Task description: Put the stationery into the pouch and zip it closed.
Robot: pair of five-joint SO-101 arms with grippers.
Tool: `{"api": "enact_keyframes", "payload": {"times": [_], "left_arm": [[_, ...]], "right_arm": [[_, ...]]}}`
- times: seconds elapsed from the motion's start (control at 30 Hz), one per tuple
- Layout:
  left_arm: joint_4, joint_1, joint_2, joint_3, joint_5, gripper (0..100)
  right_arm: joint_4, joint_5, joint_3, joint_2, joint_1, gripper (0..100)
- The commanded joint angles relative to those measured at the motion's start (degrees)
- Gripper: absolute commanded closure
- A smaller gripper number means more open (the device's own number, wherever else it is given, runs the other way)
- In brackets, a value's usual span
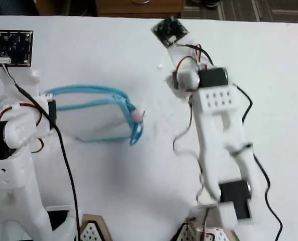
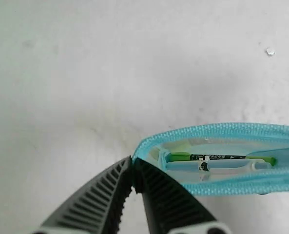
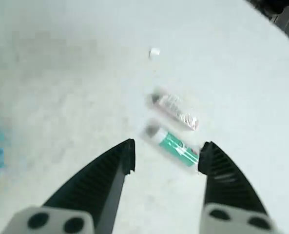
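1. High view: the pouch point(image 1: 91, 116) lies on the table point(image 1: 269, 60) at about 9 o'clock from the middle. Its mouth gapes and the two blue zip edges are apart. A pink bit at its 3 o'clock end looks like the zip pull point(image 1: 136, 115), though it is too small to be sure. The left arm point(image 1: 13, 133) stands at the pouch's 9 o'clock end. The right arm point(image 1: 216, 105) stretches towards 12 o'clock, well apart from the pouch. A white crumb point(image 1: 160, 66) lies near that arm's head.

2. Left wrist view: the left claw point(image 2: 133, 163) is closed, its two jaws pinching the end corner of the pouch point(image 2: 222, 131) at the zip tape. Inside the open mouth a green pen point(image 2: 217, 157) and a pale pen point(image 2: 207, 166) lie side by side.

3. Right wrist view: the right claw point(image 3: 167, 146) is spread wide and has hold of nothing. It hangs above the table with a green stick point(image 3: 173, 146) lying between its tips. A clear-wrapped piece point(image 3: 176, 108) lies just beside that stick, on the side away from the claw.

4. Progress, as I judge it: two pens are in and the pouch is held steady. At least the two pieces by the right claw are left to carry over, and the zip is not yet drawn. I would put the job at roughly midway.
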State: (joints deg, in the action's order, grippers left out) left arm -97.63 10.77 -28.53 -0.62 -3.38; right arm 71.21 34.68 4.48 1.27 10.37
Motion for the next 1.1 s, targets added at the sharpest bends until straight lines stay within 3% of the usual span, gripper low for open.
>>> {"api": "enact_keyframes", "payload": {"times": [0.0, 0.13, 0.43, 0.53, 0.7, 0.8, 0.87, 1.07], "left_arm": [[-0.26, -0.84, 4.62, 4.48, -0.35, 98], [-0.18, -0.84, 4.7, 4.48, -0.35, 98], [-0.18, -0.66, 4.7, 4.48, -0.44, 98], [-0.09, -0.66, 4.7, 4.48, -0.44, 98], [-0.09, -0.66, 4.7, 4.48, -0.44, 98], [-0.09, -0.75, 4.7, 4.48, -0.44, 98], [-0.09, -0.84, 4.7, 4.48, -0.44, 98], [-0.18, -0.84, 4.7, 4.48, -0.44, 98]], "right_arm": [[3.12, 11.69, 7.03, -9.71, -3.82, 76.3], [6.73, 17.32, 14.42, -21.49, -6.46, 69.0], [7.78, 20.57, 36.92, -50.33, -5.76, 69.0], [10.07, 22.33, 46.51, -58.59, -5.58, 75.2], [18.95, 25.49, 62.59, -68.79, -6.64, 98.9], [25.71, 25.41, 71.38, -72.13, -7.08, 95.3], [30.11, 25.41, 76.4, -73.27, -6.99, 98.3], [30.37, 24.35, 81.49, -71.52, -8.48, 98.1]]}}
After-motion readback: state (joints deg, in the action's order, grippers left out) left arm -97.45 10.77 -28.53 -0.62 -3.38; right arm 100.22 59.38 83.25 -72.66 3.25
